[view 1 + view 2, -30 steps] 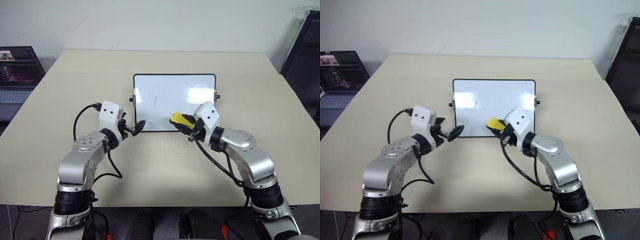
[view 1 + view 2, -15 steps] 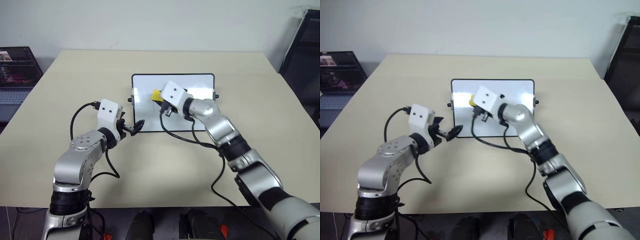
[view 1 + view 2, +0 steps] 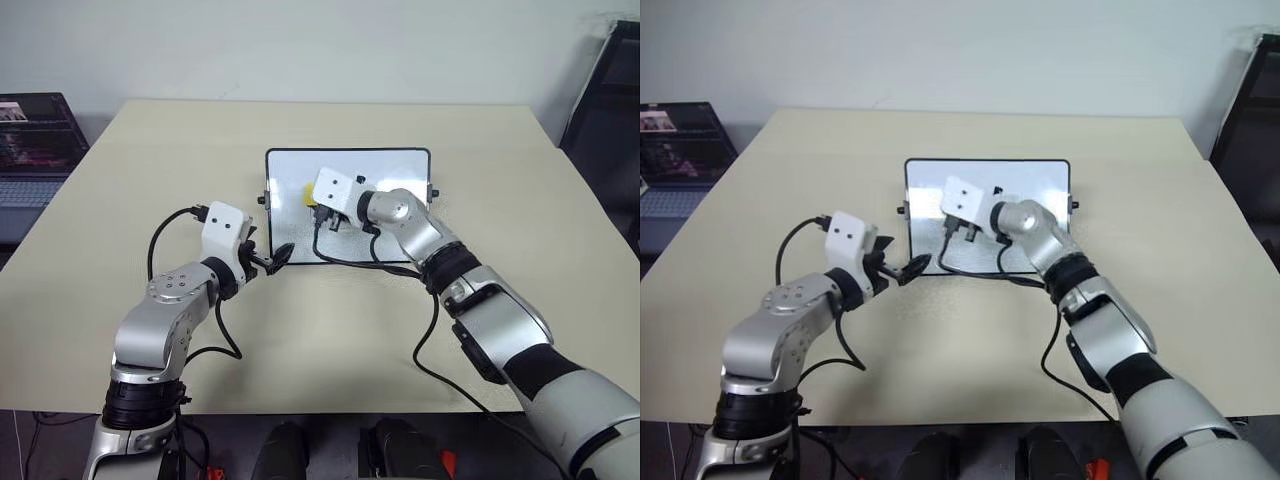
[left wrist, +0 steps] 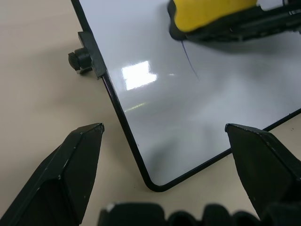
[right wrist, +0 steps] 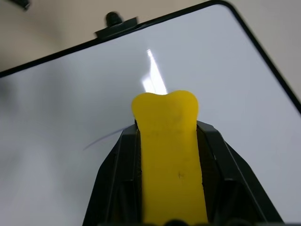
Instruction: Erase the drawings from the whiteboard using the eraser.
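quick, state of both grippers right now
Left gripper: open, straddling the whiteboard corner.
Right gripper: shut on the eraser.

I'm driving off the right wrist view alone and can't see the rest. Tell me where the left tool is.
Observer: The left tool sits at the whiteboard's near left corner, jaws open either side of that corner.
Operator: Report what's left to wipe.
Observer: One thin stroke shows in the left wrist view, running out from under the eraser.
Operator: Confirm where the eraser is on the board.
Observer: From the head camera, the right tool holds it over the board's left half.
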`<state>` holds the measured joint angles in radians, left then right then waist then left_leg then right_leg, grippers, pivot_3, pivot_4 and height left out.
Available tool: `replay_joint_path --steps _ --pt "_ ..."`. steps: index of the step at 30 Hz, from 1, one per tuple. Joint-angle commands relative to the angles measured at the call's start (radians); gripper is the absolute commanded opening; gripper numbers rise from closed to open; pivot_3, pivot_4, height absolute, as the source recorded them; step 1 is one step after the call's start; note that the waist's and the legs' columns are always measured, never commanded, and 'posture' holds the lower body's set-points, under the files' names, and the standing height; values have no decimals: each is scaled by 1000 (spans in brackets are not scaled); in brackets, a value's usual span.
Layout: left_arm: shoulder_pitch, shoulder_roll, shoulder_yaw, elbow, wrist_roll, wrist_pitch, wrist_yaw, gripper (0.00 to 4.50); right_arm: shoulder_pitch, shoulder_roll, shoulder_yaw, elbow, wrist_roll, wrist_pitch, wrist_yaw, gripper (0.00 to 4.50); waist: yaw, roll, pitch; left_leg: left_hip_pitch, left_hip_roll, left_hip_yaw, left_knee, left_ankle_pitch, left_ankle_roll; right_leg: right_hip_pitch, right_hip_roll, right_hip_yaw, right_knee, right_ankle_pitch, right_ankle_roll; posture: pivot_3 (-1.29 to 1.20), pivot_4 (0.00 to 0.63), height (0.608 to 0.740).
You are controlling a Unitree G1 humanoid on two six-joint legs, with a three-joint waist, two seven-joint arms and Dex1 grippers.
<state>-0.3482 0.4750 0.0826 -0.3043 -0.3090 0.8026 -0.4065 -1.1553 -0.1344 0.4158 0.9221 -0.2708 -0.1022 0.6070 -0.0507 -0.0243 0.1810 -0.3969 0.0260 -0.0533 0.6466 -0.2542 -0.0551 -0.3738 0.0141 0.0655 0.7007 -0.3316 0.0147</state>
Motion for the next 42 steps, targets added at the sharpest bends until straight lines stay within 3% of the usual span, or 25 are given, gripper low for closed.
replay_joint_path --steps 1,7,18,22,30,37,42 --pt "-8 -6 -7 -22 -4 -17 -5 4500 52 -32 76 -39 -73 -16 91 1179 -1 0 0 0 0 0 0 0 0 0 0 0 1 0 0 0 150 740" --pt "-18 -9 -15 -26 -7 -8 -6 4500 79 -61 148 -111 -166 -47 104 1179 -5 0 0 3 0 0 1 1 -1 0 0 1 7 0 0 0 150 740" --pt "-33 -22 -31 -102 -20 70 21 4500 -40 -17 49 -18 -171 -70 -195 1176 -4 0 0 4 -1 -1 2 4 -3 0 0 0 12 1 -1 0 150 740" --pt "-32 -24 -28 -113 -23 86 22 4500 -36 2 27 -15 -150 -70 -168 1176 -6 0 0 3 -1 -1 0 4 -3 -2 0 1 11 1 -1 0 150 740" --pt "-20 -21 -29 -65 -16 41 -2 4500 36 -13 63 -98 -161 -37 19 1176 -6 0 0 0 0 0 0 4 -3 -6 1 1 10 1 -1 0 150 740" --pt "-18 -7 -58 -23 4 -26 -47 4500 134 -8 -110 -357 10 132 36 1176 -4 0 0 -1 0 -1 0 4 -3 -6 1 0 11 1 -1 0 150 740" --pt "-23 32 -160 -14 32 -135 -160 4500 326 -45 -263 -734 133 413 22 1175 6 0 0 -3 0 -1 -1 4 -3 -6 0 0 8 1 -1 0 150 740"
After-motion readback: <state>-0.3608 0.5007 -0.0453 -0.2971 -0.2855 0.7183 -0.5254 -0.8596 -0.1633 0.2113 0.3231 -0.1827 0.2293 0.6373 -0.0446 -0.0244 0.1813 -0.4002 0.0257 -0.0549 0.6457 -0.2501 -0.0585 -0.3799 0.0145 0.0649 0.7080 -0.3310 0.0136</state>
